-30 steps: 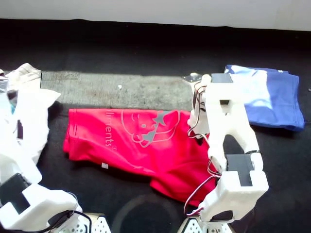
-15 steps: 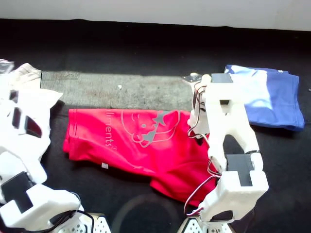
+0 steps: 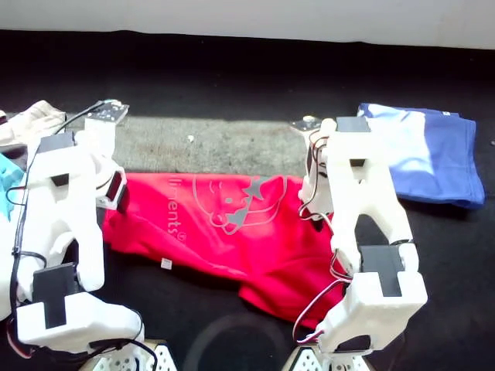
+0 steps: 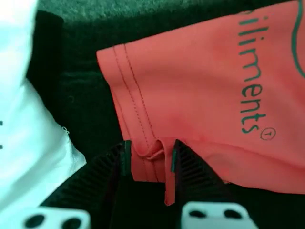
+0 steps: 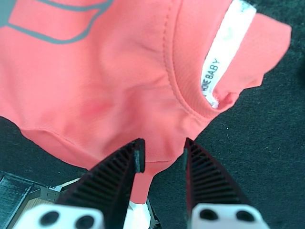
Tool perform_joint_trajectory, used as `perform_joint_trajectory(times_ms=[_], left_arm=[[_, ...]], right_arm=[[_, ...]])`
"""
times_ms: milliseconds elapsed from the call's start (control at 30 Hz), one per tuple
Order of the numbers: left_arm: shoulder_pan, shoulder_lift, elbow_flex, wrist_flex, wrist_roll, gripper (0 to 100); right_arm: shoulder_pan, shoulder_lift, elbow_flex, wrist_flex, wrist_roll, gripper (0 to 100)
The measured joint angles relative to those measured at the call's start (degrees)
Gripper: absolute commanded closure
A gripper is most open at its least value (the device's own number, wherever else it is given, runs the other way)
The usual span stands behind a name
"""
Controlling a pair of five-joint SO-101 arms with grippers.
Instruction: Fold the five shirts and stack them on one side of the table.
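Left hand [image 4: 150,148], released, straddles the hem of the red shirt [image 3: 232,232]. Right hand [image 5: 163,148], likewise released, straddles its edge beside the collar [image 5: 181,95]. Blue shirt [image 3: 433,162] lies folded, well apart.

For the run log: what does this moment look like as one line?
red shirt: spread, unfolded | left gripper: open, astride hem | right gripper: open, astride edge near collar | blue shirt: folded, beyond right arm

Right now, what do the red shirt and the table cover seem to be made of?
Red shirt: a thin, matte knit, probably cotton jersey; it shows a double-stitched hem, soft wrinkles and a flat print. Table cover: a dark, fuzzy textile, perhaps felt or low carpet; the lit strip looks grainy.
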Motion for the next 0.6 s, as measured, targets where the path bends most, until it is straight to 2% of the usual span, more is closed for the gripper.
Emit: perform_joint_trajectory(times_ms=[100,233,600], left_arm=[[0.44,5.71,-1.05,-3.34,2.37,80],[1.58,16.62,-8.88,-3.43,5.71,79],[6.07,40.88,-45.63,15.12,15.38,79]], right_arm=[[0.00,0.00,0.00,0.00,0.00,86.1],[0.00,0.00,0.00,0.00,0.00,86.1],[0.00,0.00,0.00,0.00,0.00,86.1]])
